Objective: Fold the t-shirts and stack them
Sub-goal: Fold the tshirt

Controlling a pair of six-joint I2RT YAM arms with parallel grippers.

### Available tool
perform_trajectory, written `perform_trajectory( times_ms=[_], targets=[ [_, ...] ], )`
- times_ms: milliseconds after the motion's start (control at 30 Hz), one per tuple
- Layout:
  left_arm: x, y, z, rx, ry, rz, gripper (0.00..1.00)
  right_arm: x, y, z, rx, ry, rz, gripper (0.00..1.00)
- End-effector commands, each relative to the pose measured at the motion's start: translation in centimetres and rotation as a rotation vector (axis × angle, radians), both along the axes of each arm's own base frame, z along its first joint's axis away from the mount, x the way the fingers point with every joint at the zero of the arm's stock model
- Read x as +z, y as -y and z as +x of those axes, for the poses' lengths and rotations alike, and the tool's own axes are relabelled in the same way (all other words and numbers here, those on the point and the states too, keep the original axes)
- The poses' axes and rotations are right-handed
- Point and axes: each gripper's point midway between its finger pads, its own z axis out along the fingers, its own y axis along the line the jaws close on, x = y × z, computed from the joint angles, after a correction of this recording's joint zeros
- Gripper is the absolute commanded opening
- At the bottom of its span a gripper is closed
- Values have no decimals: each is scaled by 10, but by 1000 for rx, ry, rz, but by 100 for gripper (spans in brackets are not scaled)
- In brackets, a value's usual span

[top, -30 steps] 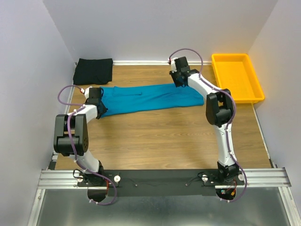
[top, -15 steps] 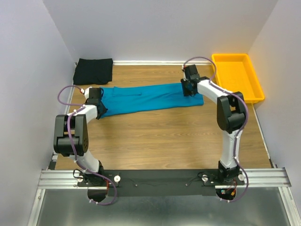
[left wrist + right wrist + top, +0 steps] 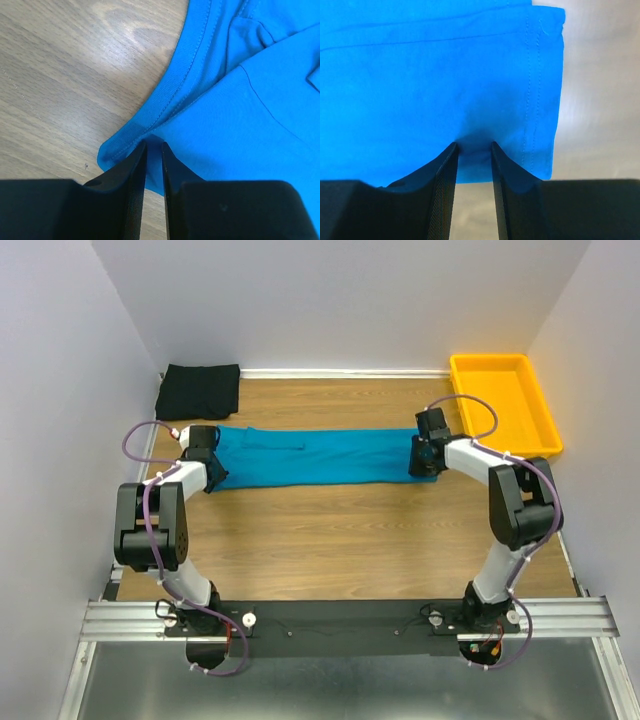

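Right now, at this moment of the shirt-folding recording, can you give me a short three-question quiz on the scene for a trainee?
1. Fill in: the left gripper pinches the teal t-shirt beside its ribbed ____.
2. The black t-shirt lies: A) on the teal t-shirt; B) folded in the far left corner of the table; C) at the near edge between the arm bases.
3. True or false: the yellow tray stands in the far right corner.
Key: 1 collar; 2 B; 3 true.
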Motion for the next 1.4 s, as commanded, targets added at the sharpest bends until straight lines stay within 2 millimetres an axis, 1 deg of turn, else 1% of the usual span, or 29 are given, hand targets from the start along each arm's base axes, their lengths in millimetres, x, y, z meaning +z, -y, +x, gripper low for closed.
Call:
perform_trajectory(
  times_ms=[0, 33, 100, 167, 200, 233, 300, 333, 400, 433, 500, 533, 567, 600, 667, 700, 767, 800, 867, 933, 967, 1033, 1067, 1133, 1167, 1233, 1267, 1333, 1367],
  targets=[
    [-9, -12, -11, 41, -85, 36, 27, -43, -1, -114, -79, -365, 85, 40],
    [-7, -11, -9, 37, -84, 31, 27, -34, -15, -126, -71, -387, 180, 41],
    [-1, -9, 3, 35, -66, 17, 28, -35, -25, -159, -57, -460, 231, 41],
    [4, -7, 18, 33, -45, 1, 31, -25, -37, -184, -11, -508, 262, 46],
    [6, -6, 24, 29, -37, -4, 33, -22, -38, -197, 12, -543, 252, 50],
    [7, -3, 29, 18, -31, -20, 40, -19, -40, -201, 35, -548, 246, 52],
    [20, 0, 46, 11, 10, -37, 45, -6, -35, -204, 72, -540, 202, 55],
    [25, 1, 49, 11, 21, -42, 52, 4, -33, -192, 102, -499, 175, 58],
    [44, 3, 55, 13, 68, -45, 56, 24, -23, -174, 119, -424, 109, 60],
    [63, 0, 57, 28, 111, -26, 60, 41, -17, -157, 131, -365, 55, 61],
    [83, 3, 57, 35, 157, 5, 63, 62, -20, -140, 183, -282, 53, 61],
    [101, 2, 56, 56, 198, 34, 65, 75, -25, -125, 198, -228, 62, 61],
    [106, 24, 56, 24, 209, 30, 65, 75, -28, -116, 217, -209, 60, 61],
    [115, 32, 56, 24, 230, 34, 65, 81, -34, -105, 234, -181, 73, 61],
    [119, 57, 56, 7, 241, 9, 65, 73, -42, -97, 256, -189, 97, 60],
    [117, 81, 52, -25, 226, -8, 65, 69, -53, -86, 274, -187, 125, 60],
    [111, 110, 52, -29, 213, -71, 65, 65, -61, -75, 282, -180, 139, 60],
    [107, 131, 48, -66, 201, -90, 65, 55, -64, -70, 280, -200, 136, 60],
    [96, 146, 49, -58, 182, -125, 65, 49, -65, -66, 278, -212, 118, 59],
    [87, 160, 50, -62, 167, -154, 65, 40, -62, -68, 271, -231, 88, 59],
    [77, 167, 52, -69, 145, -164, 65, 35, -62, -70, 263, -244, 83, 59],
    [66, 175, 54, -72, 121, -180, 65, 27, -63, -76, 251, -267, 87, 59],
    [54, 178, 55, -69, 97, -175, 65, 18, -63, -85, 250, -296, 87, 59],
    [43, 179, 57, -66, 79, -173, 65, 10, -66, -94, 247, -314, 105, 59],
    [34, 180, 59, -67, 60, -165, 65, 0, -62, -106, 243, -347, 96, 59],
    [26, 183, 61, -88, 40, -158, 65, -9, -60, -117, 236, -364, 85, 59],
    [18, 183, 63, -90, 19, -152, 65, -16, -57, -128, 230, -393, 78, 59],
    [10, 185, 63, -103, -3, -141, 65, -18, -59, -141, 237, -408, 81, 60],
    [5, 186, 66, -112, -16, -136, 65, -23, -56, -155, 236, -439, 76, 60]
  ],
)
